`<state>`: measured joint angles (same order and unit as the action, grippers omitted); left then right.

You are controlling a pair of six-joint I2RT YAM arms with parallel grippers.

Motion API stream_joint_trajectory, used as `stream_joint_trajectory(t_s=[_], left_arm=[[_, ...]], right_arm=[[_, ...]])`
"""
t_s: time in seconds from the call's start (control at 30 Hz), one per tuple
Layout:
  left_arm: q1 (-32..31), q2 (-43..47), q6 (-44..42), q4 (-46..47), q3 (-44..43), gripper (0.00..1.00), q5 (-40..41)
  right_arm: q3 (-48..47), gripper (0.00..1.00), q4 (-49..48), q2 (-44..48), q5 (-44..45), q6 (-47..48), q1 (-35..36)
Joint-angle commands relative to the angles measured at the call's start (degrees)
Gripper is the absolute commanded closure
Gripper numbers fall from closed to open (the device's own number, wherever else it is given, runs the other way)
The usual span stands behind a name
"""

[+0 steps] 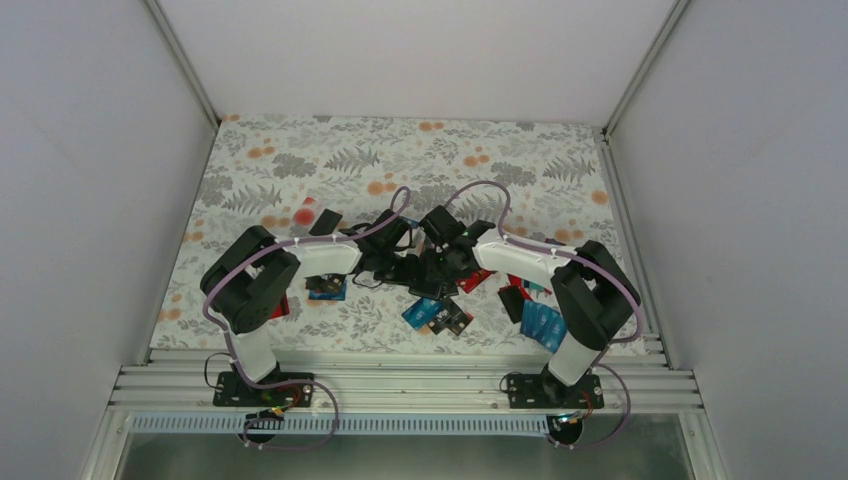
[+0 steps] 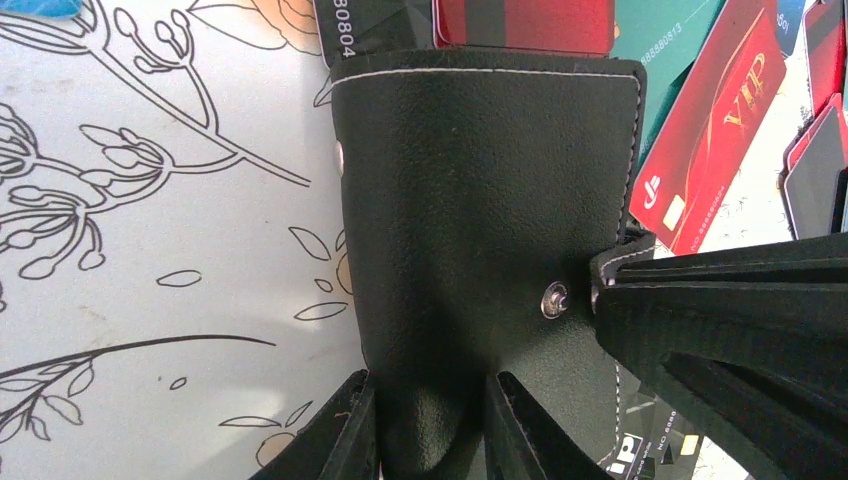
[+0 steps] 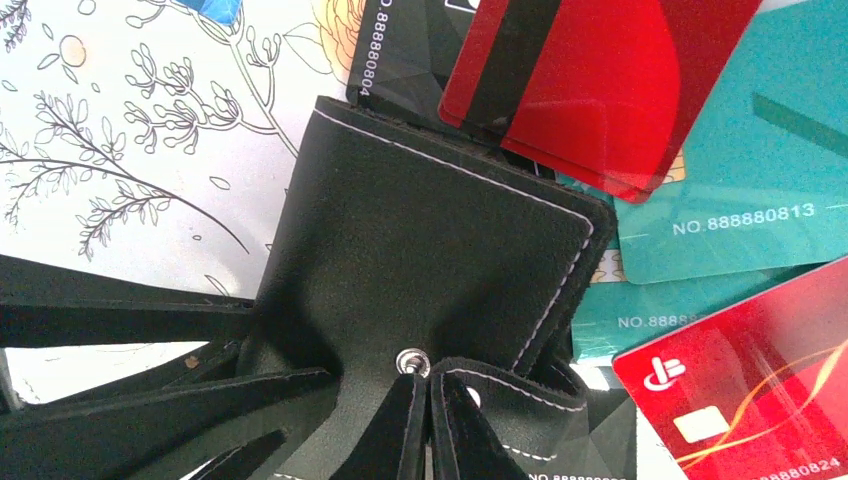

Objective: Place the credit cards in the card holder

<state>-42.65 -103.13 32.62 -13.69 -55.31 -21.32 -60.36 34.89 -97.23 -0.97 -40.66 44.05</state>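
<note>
Card holder (image 2: 480, 200): a squarish pouch of grained black leather-like material with rounded corners, edged in white stitching, with a round metal snap stud (image 2: 553, 298) near its 4 o'clock corner. It lies near the middle of the desk (image 2: 120, 200), which is covered with a pale cloth printed with outlined flowers and leaves.

Left claw (image 2: 430, 385): enters at the holder's 6 o'clock edge, its two matte black fingers clamped on a bulging fold of that edge.

Right claw (image 3: 430, 385): reaches in from 3 o'clock in the left wrist view, its ribbed fingers pressed together on the stitched flap beside the stud.

Cards: thin, glossy plastic rectangles. At the holder's 12 o'clock edge, a red card with a black stripe (image 3: 590, 80) overlaps a black card with white digits (image 3: 400, 50). Teal cards (image 3: 750, 200) with white numbers fan out toward 2 o'clock, and a red card with a gold chip (image 3: 760, 390) lies at 4 o'clock. In the overhead view, blue cards (image 1: 543, 322) lie at 5 o'clock, near the right arm.
</note>
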Motion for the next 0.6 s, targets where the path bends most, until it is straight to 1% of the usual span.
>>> stream_joint_trajectory(t_s=[0.0, 0.57], left_arm=[[-0.85, -1.60, 0.16, -0.59, 1.03, 0.75, -1.08], [-0.85, -1.83, 0.08, -0.37, 1.12, 0.75, -1.35]], right_arm=[[-1.67, 0.96, -1.58, -1.26, -0.60, -0.38, 0.77], [-2.21, 0.96, -2.56, -2.01, 0.09, -1.08, 0.82]])
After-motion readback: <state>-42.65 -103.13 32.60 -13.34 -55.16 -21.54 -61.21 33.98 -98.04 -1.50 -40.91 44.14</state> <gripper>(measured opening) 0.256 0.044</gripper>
